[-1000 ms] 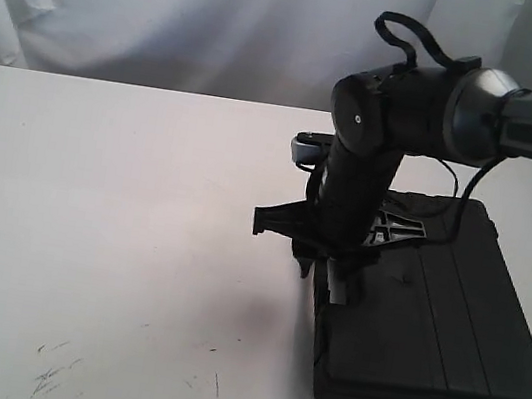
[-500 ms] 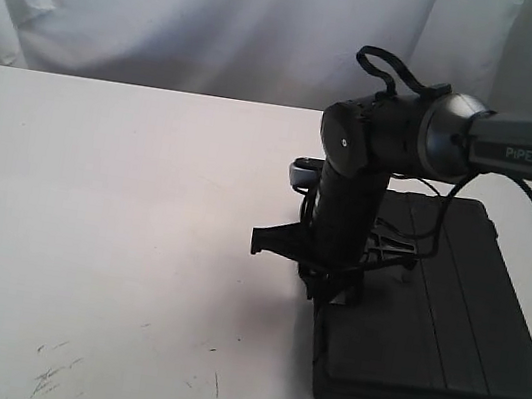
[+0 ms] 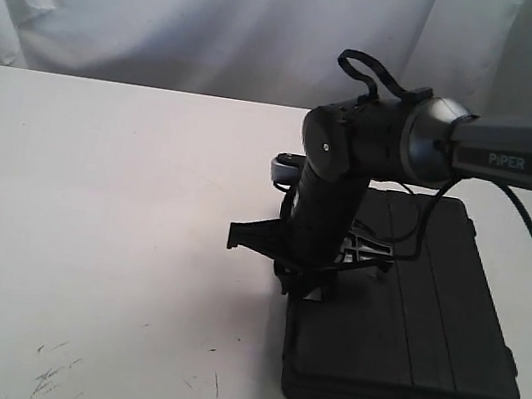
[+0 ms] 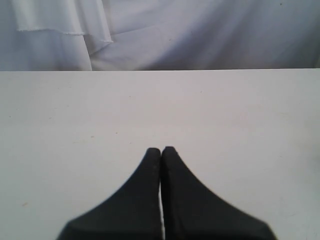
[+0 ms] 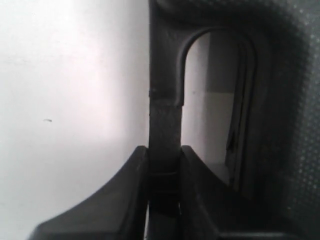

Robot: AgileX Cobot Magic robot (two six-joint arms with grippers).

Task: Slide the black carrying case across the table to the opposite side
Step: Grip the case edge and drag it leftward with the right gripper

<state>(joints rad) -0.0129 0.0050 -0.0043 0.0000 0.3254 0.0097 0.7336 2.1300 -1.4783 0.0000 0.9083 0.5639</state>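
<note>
The right tool [image 5: 164, 150] is clamping the handle [image 5: 165, 117] of the black carrying case [image 3: 420, 315], which is lying flat on the right side of the table [image 3: 92, 212]. Most of the crossing appears to be remaining. The left tool [image 4: 161, 151] is idling, pinched together and empty.

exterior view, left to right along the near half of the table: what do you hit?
scuff marks on the bare table → right gripper, clamped on the case's handle → black carrying case
</note>
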